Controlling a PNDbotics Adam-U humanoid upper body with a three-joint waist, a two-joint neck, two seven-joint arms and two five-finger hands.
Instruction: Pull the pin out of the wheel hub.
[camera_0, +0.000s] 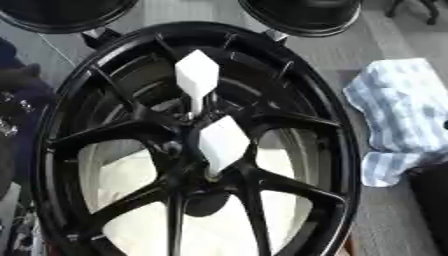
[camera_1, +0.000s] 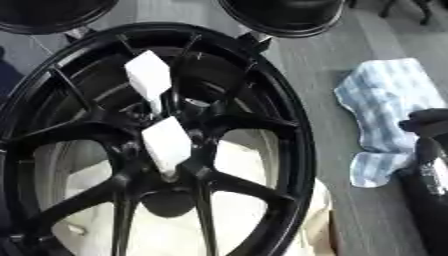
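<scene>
A large black wheel hub (camera_0: 188, 145) with thin spokes fills the view, seen from above. Two white pins with diamond-shaped heads stand in its centre. One pin (camera_0: 196, 77) is the farther one. The other pin (camera_0: 222, 144) is nearer and a little to the right. Neither hand touches them. A dark part of my right hand (camera_1: 428, 121) shows at the right edge, beside the cloth and well clear of the rim. My left hand (camera_0: 16, 107) is a dark blurred shape at the left edge, just outside the rim.
A crumpled blue-and-white cloth (camera_1: 385, 107) lies on the grey floor to the right of the wheel. Two more black wheels (camera_0: 302, 15) sit at the top edge. Something pale lies under the hub's spokes.
</scene>
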